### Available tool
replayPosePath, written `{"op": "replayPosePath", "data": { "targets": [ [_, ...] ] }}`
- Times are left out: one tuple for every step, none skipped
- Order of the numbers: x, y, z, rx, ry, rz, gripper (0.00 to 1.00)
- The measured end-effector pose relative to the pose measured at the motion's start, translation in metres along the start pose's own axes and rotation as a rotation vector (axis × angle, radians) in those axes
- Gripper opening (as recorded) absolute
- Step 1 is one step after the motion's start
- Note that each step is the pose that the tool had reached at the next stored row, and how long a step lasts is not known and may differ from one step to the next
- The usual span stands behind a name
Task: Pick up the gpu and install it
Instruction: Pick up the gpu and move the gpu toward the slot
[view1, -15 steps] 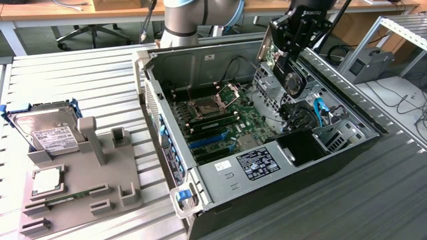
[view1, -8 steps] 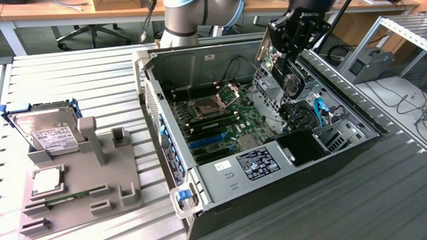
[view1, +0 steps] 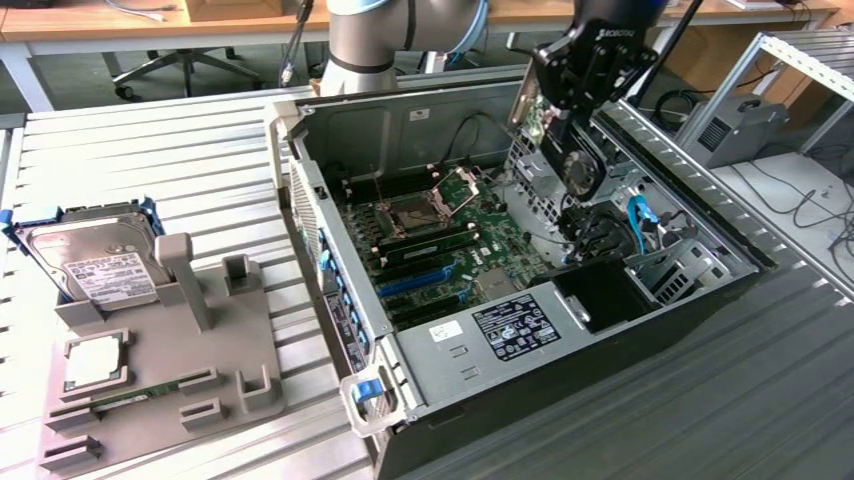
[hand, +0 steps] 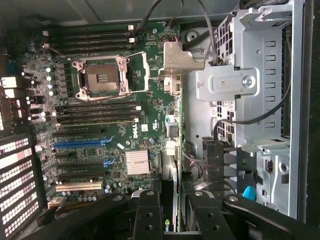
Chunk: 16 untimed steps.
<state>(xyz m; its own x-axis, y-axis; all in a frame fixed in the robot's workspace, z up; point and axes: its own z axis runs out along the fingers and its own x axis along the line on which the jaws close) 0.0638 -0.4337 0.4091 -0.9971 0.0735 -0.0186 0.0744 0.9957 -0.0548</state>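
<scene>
The gripper (view1: 571, 118) is clamped on the top edge of the gpu (view1: 579, 168), which hangs upright just beneath it with its black cooler facing outward. In the wrist view the card's thin green edge (hand: 170, 200) sits pinched between the two black fingers (hand: 149, 212).

Directly below the gripper lies the open computer case (view1: 561, 390), set on its side. Inside it are the motherboard (view1: 497, 240), the open processor socket (hand: 102, 75), the blue slots (hand: 82, 143) off to one side of the gripper rather than under it, and a labelled power supply (view1: 514, 325) nearer the case's end.

Well apart from the gripper, beyond the case, a grey holder (view1: 200, 350) carries a hard drive (view1: 96, 265) and what looks like a memory stick (view1: 134, 395).

Everything rests on a ribbed metal worktop (view1: 147, 150). Behind the gripper stand wooden desks (view1: 134, 20) and an office chair (view1: 174, 65).
</scene>
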Motion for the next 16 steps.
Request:
{"op": "replayPosePath", "data": {
  "targets": [
    [0.0003, 0.0, 0.0005, -0.0001, 0.0, 0.0, 0.26],
    [0.0005, 0.0, 0.0009, -0.0001, 0.0, 0.0, 0.26],
    [0.0007, 0.0, 0.0013, 0.0, -0.0001, 0.0, 0.26],
    [0.0009, 0.0, 0.0018, -0.0001, 0.0, 0.0, 0.26],
    [0.001, 0.0, 0.0023, -0.0001, 0.0, 0.0, 0.26],
    [0.0012, 0.0001, 0.0029, -0.0001, 0.0, 0.0, 0.26],
    [0.0013, 0.0001, 0.0035, -0.0001, 0.0, 0.0, 0.26],
    [0.0015, 0.0001, 0.0041, -0.0001, 0.0, 0.0, 0.26],
    [0.0016, 0.0002, 0.0049, 0.0, 0.0, 0.0, 0.26],
    [0.0018, 0.0002, 0.0057, 0.0, 0.0, 0.0, 0.26],
    [0.0019, 0.0002, 0.0062, 0.0, 0.0, 0.0, 0.26],
    [0.002, 0.0002, 0.0067, -0.0001, 0.0, 0.0, 0.26],
    [0.0021, 0.0002, 0.0073, 0.0, 0.0, 0.0, 0.26],
    [0.0023, 0.0003, 0.0078, 0.0, 0.0, 0.0, 0.26],
    [0.0024, 0.0003, 0.0084, -0.0001, 0.0, 0.0, 0.26],
    [0.0025, 0.0003, 0.0089, 0.0, 0.0, 0.0, 0.26]
  ]
}}
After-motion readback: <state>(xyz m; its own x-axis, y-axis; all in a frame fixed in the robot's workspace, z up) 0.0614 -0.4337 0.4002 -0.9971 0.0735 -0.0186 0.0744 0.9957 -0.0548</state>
